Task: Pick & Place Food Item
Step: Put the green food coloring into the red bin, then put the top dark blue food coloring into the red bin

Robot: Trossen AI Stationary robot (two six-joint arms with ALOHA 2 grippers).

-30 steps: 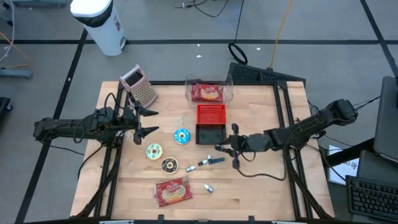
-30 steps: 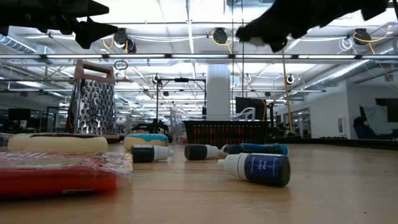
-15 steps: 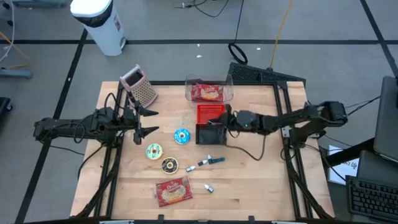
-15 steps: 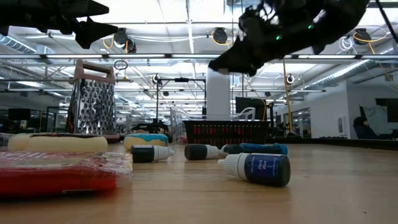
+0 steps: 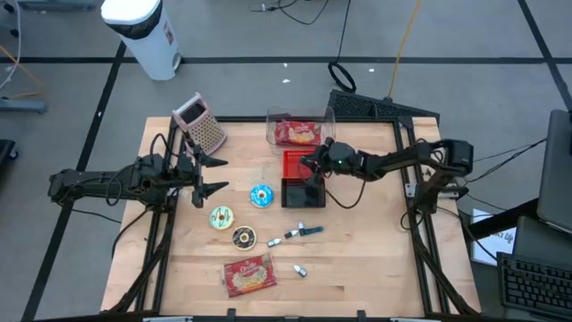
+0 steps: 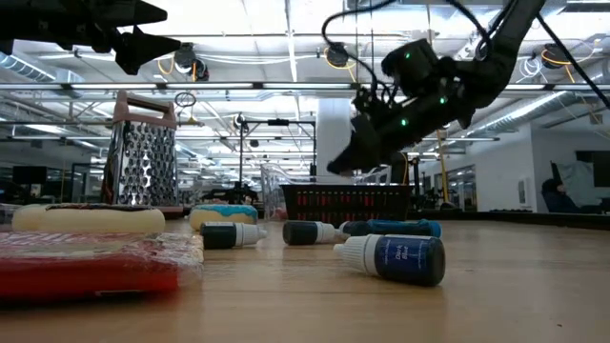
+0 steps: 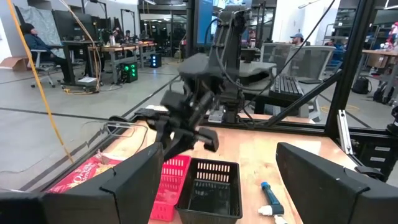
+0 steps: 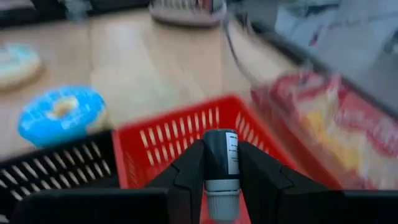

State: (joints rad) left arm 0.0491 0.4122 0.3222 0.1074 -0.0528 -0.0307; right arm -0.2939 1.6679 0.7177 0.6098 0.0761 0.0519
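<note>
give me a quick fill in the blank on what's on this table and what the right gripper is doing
1. The right gripper is shut on a small ____.
2. It hovers over the ____ basket, which sits next to the black basket.
3. The donut left of the black basket has ____ icing.
4. The left gripper, away from the baskets, is ____.

Missing words: bottle; red; blue; open

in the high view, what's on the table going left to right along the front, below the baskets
green donut → chocolate donut → red snack packet → small bottle → blue bottle
</note>
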